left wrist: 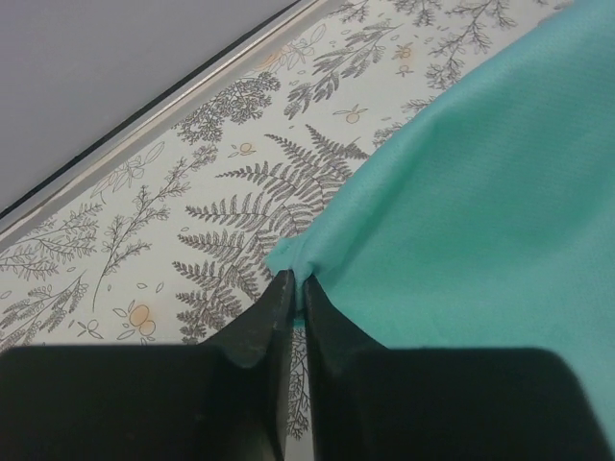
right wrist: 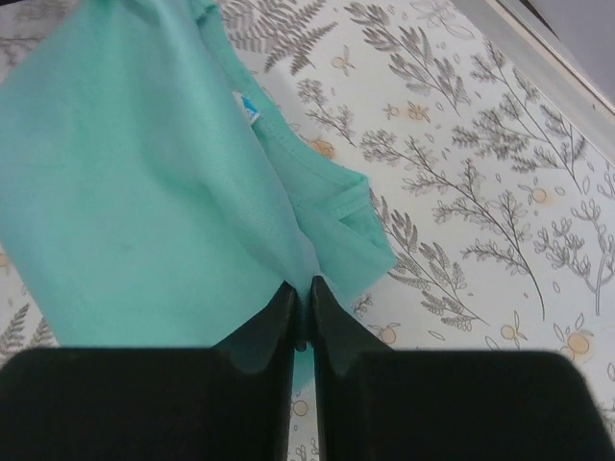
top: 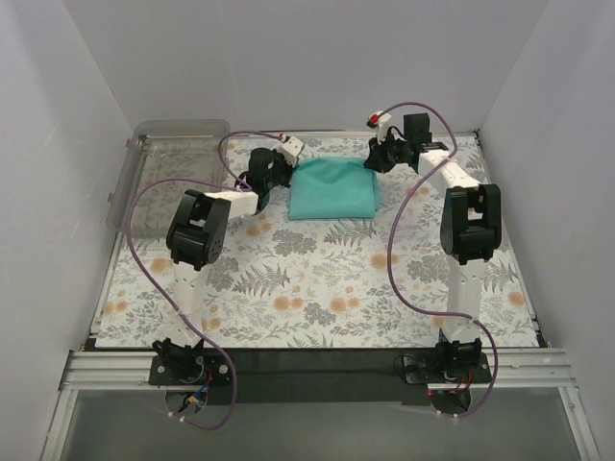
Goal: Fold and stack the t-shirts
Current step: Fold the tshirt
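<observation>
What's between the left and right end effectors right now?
Only the folded t-shirt, clearest in the top view: the left end effector meets its left edge, the right end effector its right edge.

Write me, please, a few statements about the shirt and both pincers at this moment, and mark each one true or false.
1. The teal soft cloth t-shirt lies folded into a compact rectangle on the fern-patterned table cover. True.
2. The left pincer gapes wide above the shirt. False: its jaws are shut, pinching the shirt's edge.
3. The shirt sits inside the clear plastic bin. False: the bin stands apart from it, at the far left corner.
4. The right pincer is at the shirt's edge near the collar, where a small label shows. True.
</observation>
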{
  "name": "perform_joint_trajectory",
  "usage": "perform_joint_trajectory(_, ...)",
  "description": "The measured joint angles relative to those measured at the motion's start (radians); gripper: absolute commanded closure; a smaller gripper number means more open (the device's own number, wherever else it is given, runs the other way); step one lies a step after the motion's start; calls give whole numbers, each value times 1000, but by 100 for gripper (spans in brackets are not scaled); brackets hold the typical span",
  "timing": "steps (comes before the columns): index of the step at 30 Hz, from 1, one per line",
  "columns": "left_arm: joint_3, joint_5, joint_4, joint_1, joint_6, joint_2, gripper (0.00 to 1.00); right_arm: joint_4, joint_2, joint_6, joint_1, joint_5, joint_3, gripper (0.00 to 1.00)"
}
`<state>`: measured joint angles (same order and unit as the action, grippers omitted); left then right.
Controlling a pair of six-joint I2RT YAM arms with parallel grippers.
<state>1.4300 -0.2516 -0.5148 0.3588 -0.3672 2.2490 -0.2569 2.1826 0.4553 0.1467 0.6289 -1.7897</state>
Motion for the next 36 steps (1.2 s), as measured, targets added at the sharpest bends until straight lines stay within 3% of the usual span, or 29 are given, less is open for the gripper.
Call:
perform_joint_trajectory(1,26,10,13,0,-6,14,68,16,9,-23,8,-35,0,65)
perform_joint_trajectory(2,52,19,26,0,-15,29,59,29,19,-51,15,-67,-1,58)
perform_joint_trajectory(4,108,45,57,0,-39,58,48,48,40,-96,26,-135,-2,54)
perform_joint_trajectory(5,136,56,76,-1,-55,72,29,53,48,-117,30,-164,-2,50)
perform_joint_trajectory(6,160,71,92,-2,-64,83,22,55,52,-144,33,-195,0,46)
perform_joint_trajectory(9,189,114,126,-3,-109,85,21,84,53,-213,42,-285,5,39)
perform_joint_trajectory(12,196,153,145,-3,-130,75,20,135,33,-270,43,-359,28,17)
perform_joint_trajectory(14,195,168,166,-3,-153,58,20,154,6,-290,41,-390,50,16)
perform_joint_trajectory(15,187,171,176,-3,-170,43,20,160,-7,-299,39,-396,56,18)
perform_joint_trajectory(18,135,156,206,-3,-215,-32,20,187,-54,-327,26,-385,86,39)
perform_joint_trajectory(19,105,140,212,-4,-231,-71,20,190,-65,-336,19,-363,93,58)
perform_joint_trajectory(23,33,39,242,-8,-313,-201,24,201,-97,-303,-25,-143,129,73)
perform_joint_trajectory(25,36,-44,246,-10,-359,-227,30,190,-92,-280,-42,-25,129,86)
perform_joint_trajectory(30,89,-261,261,-11,-485,-176,35,111,31,-265,-47,163,-33,92)
perform_joint_trajectory(36,98,-414,285,-11,-592,-65,35,40,134,-269,-34,237,-85,95)
